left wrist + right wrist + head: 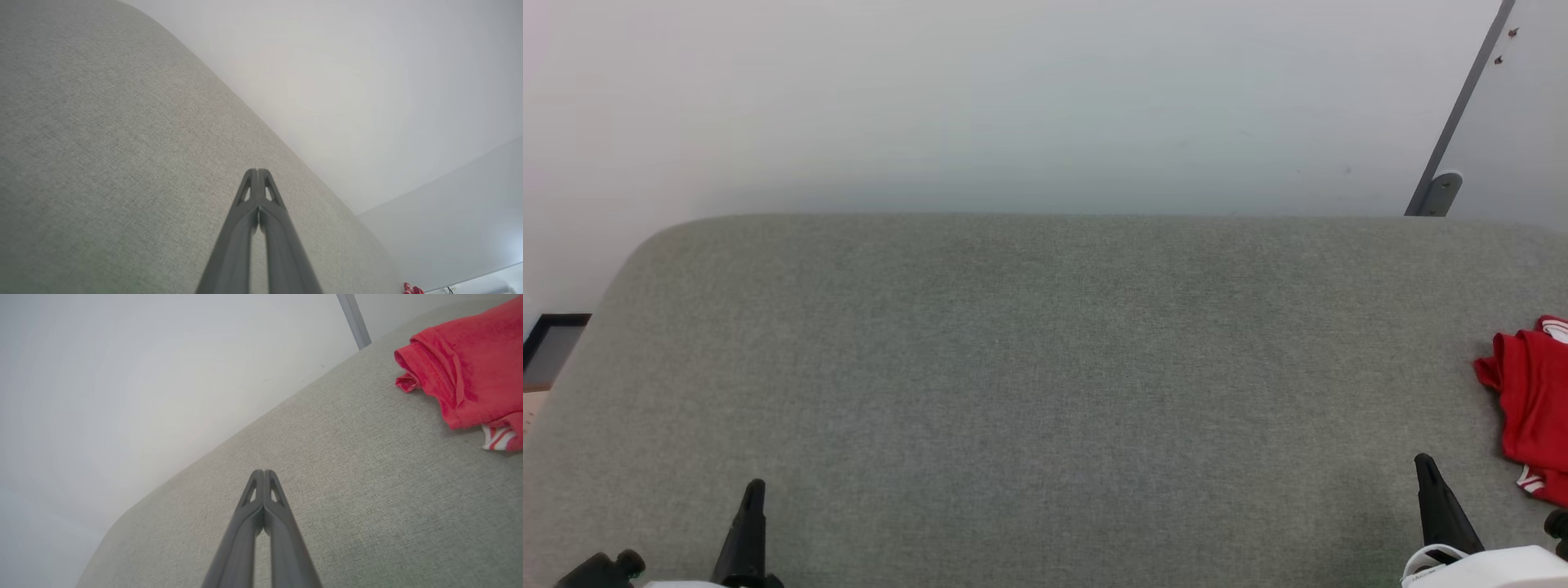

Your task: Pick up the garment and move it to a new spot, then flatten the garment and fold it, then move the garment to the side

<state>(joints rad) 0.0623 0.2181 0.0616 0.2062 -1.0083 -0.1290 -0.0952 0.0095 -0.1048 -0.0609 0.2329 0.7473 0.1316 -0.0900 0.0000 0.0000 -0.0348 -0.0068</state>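
Observation:
The garment [1533,404] is a folded red shirt with red-white striped trim, lying at the right edge of the grey cushion [1045,367]. The right wrist view has the garment [470,371] at its upper right. A sliver of the garment [412,289] peeks in at the bottom right of the left wrist view. My right gripper [1423,464] hovers low at the front right, a short way left of the shirt, tips pressed together and empty [264,472]. At the front left, far from the shirt, my left gripper [756,487] is shut on nothing [257,170].
A pale wall [1013,98] rises behind the cushion. A grey metal post [1454,122] leans at the back right. The cushion's rounded left corner drops off near a dark frame [551,343] on the floor.

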